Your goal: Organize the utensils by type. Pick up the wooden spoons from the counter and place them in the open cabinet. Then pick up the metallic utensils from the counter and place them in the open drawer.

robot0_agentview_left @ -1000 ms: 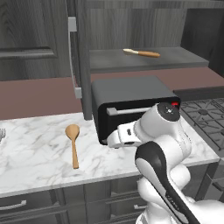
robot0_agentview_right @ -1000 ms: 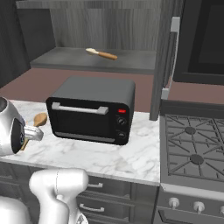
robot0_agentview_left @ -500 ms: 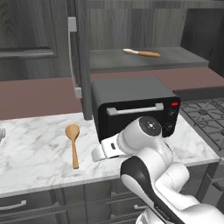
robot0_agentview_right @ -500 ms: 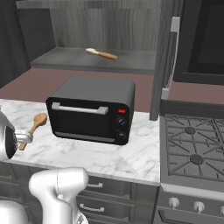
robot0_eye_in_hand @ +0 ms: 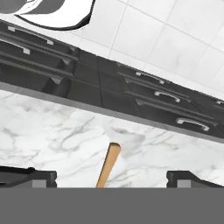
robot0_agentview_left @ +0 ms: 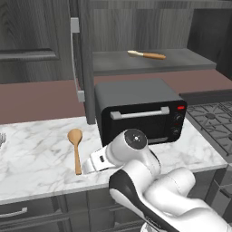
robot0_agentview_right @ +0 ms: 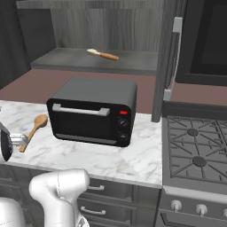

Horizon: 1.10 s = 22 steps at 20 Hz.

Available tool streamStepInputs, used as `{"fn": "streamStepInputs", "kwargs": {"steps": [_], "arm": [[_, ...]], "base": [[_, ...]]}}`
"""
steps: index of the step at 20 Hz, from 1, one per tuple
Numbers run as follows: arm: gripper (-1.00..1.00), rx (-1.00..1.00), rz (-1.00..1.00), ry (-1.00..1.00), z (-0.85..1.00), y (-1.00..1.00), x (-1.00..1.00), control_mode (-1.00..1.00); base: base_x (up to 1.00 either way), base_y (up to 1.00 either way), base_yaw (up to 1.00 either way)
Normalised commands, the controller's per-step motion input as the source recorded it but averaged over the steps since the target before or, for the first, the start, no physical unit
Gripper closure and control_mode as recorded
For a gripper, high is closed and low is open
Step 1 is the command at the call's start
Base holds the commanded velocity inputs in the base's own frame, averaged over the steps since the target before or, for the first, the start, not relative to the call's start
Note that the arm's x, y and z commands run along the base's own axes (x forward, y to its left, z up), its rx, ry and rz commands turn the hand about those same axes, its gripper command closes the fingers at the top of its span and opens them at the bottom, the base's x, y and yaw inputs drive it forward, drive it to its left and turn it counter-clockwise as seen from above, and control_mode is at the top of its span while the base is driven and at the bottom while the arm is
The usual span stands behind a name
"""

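A mid-brown wooden spoon (robot0_agentview_left: 75,149) lies on the white marble counter (robot0_agentview_left: 36,154), left of the toaster oven, bowl toward the wall. My gripper (robot0_agentview_left: 86,166) hangs low over the near end of its handle, jaws open. In the hand view the handle end of the spoon (robot0_eye_in_hand: 109,166) rises midway between the two dark fingertips (robot0_eye_in_hand: 33,177), untouched. The other wooden spoon (robot0_agentview_left: 146,55), with a cream bowl, rests on the shelf of the open cabinet (robot0_agentview_left: 181,63). Silver fork tines (robot0_agentview_left: 1,140) peek in at the counter's left edge. The open drawer is out of view.
A black toaster oven (robot0_agentview_left: 140,111) stands right of the spoon. The cabinet door (robot0_agentview_left: 84,59) juts out edge-on above the counter with its bar handle. A gas stove (robot0_agentview_right: 195,150) lies to the right. Shut drawers (robot0_eye_in_hand: 153,94) line the base units.
The arm has swung down and to the left, bringing the hand from in front of the toaster oven to the spoon's handle end. The spoons have not moved.
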Motion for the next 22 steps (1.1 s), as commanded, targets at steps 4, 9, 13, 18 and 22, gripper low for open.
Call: {"fn": "streamStepInputs", "kwargs": {"steps": [4,9,13,18,22], "arm": [[-1.00,-0.07,-0.01,0.00,-0.19,0.42,0.33,-1.00],[-1.00,-0.03,-0.04,0.00,-0.35,0.18,0.44,-1.00],[-1.00,0.00,-0.01,0.00,-0.44,0.00,0.51,-1.00],[-1.00,0.00,0.00,0.00,-0.41,0.10,0.51,-1.00],[-1.00,0.00,0.00,0.00,-0.38,0.41,0.46,-1.00]], "base": [[0.00,0.00,0.00],[0.00,0.00,0.00],[0.00,0.00,0.00],[0.00,0.00,0.00],[0.00,0.00,0.00]]}}
